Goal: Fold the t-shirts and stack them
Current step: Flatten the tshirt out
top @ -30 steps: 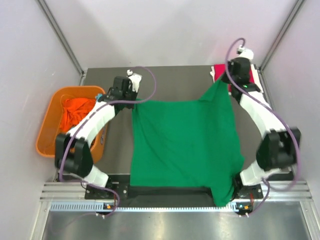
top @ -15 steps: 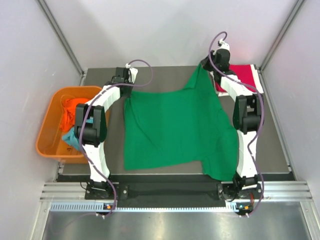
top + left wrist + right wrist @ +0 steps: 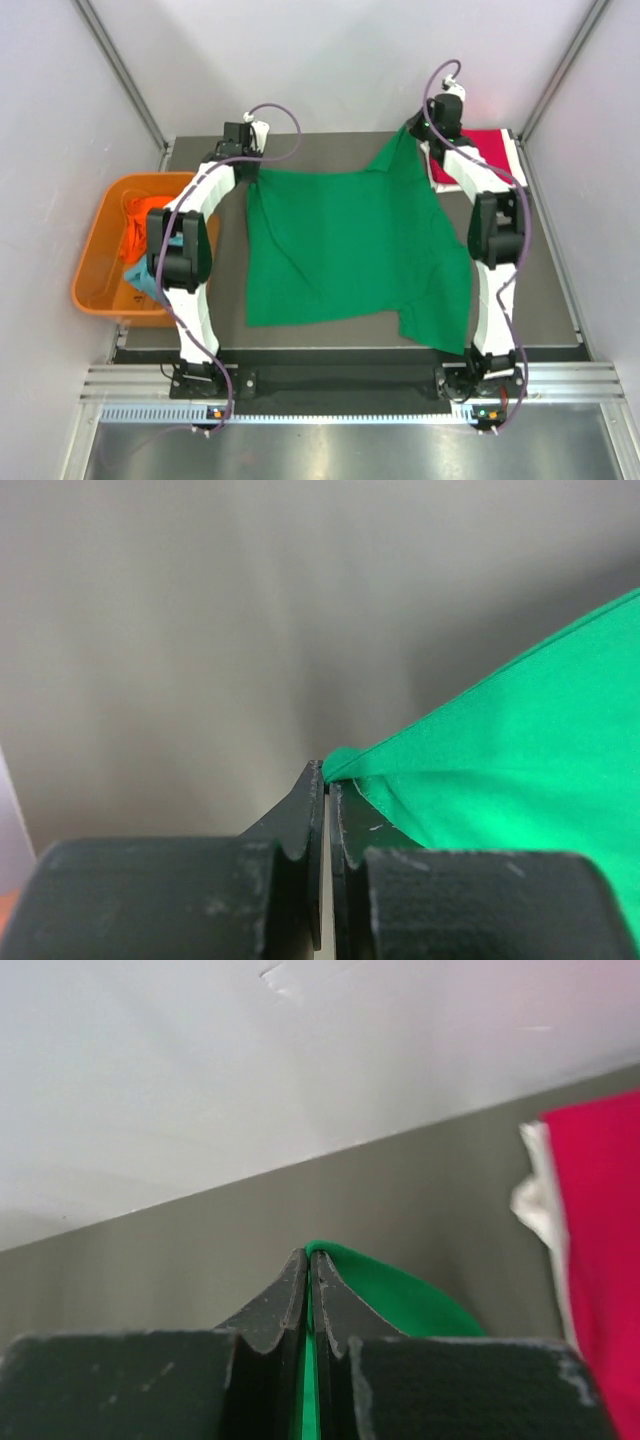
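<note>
Item: green t-shirt point(image 3: 340, 245). Location: centre of worktop point(image 3: 330, 150), spread nearly flat.
Left end effector point(image 3: 326, 770): pinched tight on shirt's upper-left corner.
Right end effector point(image 3: 309, 1255): pinched tight on upper-right corner, cloth drawn into a peak.
Change: second ago near hem hung over bottom worktop edge; now my arms reach toward top of frame, cloth dragged onto worktop, lower-right flap rumpled.
Meaning, my judgement: flattening nearly done, fold not begun.
Red t-shirt point(image 3: 480, 155): upper right.
Orange t-shirt point(image 3: 145, 215): in tub point(image 3: 95, 260), left.

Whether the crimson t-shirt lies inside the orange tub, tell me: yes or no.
No, the crimson t-shirt lies on the table at its far right corner, while the orange tub stands on its left side.
</note>
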Action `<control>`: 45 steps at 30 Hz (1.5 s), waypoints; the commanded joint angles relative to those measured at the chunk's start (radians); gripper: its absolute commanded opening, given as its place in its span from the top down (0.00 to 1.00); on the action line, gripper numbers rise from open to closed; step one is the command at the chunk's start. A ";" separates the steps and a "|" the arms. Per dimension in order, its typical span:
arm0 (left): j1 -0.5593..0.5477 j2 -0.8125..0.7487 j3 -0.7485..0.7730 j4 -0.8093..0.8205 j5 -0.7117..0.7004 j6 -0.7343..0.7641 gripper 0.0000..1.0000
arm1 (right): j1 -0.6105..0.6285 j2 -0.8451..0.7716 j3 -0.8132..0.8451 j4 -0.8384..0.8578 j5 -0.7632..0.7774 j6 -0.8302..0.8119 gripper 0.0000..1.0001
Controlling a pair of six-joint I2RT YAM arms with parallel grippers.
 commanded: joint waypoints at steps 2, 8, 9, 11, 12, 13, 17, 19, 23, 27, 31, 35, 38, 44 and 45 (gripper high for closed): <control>-0.005 -0.250 0.027 0.016 0.071 -0.050 1.00 | -0.031 -0.415 -0.060 -0.103 0.147 -0.075 1.00; -0.046 -0.517 -0.007 0.019 0.177 -0.054 1.00 | -0.040 -0.768 -0.074 -0.457 0.283 -0.128 1.00; -0.058 -0.549 -0.014 0.019 0.177 -0.045 1.00 | -0.045 -0.810 -0.080 -0.500 0.324 -0.114 1.00; -0.107 -0.641 -0.034 0.016 0.160 -0.027 1.00 | -0.055 -0.928 -0.083 -0.614 0.352 -0.103 1.00; -0.123 -0.675 -0.039 0.015 0.155 -0.027 1.00 | -0.057 -0.966 -0.085 -0.647 0.358 -0.091 1.00; -0.146 -0.734 -0.043 0.015 0.168 -0.030 1.00 | -0.058 -1.047 -0.089 -0.696 0.360 -0.086 1.00; -0.166 -0.886 -0.050 0.012 0.224 -0.083 1.00 | -0.058 -1.255 -0.129 -0.775 0.334 -0.056 1.00; -0.166 -0.977 -0.051 0.005 0.237 -0.094 1.00 | -0.058 -1.361 -0.111 -0.848 0.332 -0.048 1.00; -0.166 -1.084 -0.037 -0.022 0.270 -0.114 1.00 | -0.058 -1.489 -0.007 -0.976 0.375 -0.023 1.00; -0.166 -1.118 -0.010 -0.083 0.289 -0.108 1.00 | -0.057 -1.556 0.029 -0.991 0.381 -0.003 1.00; -0.166 -1.102 -0.013 -0.129 0.295 -0.088 1.00 | -0.055 -1.498 0.033 -0.968 0.437 -0.031 1.00; -0.167 -1.083 -0.045 -0.096 0.251 -0.057 1.00 | -0.052 -1.409 -0.003 -0.896 0.466 -0.089 1.00; -0.166 -1.051 -0.132 -0.029 0.180 -0.015 1.00 | -0.054 -1.338 -0.110 -0.815 0.478 -0.111 1.00; -0.166 -0.936 -0.136 0.010 0.067 0.022 1.00 | -0.054 -1.244 -0.148 -0.603 0.317 -0.195 1.00; -0.166 -0.928 -0.113 0.027 0.072 0.021 1.00 | -0.054 -1.203 -0.088 -0.638 0.319 -0.204 1.00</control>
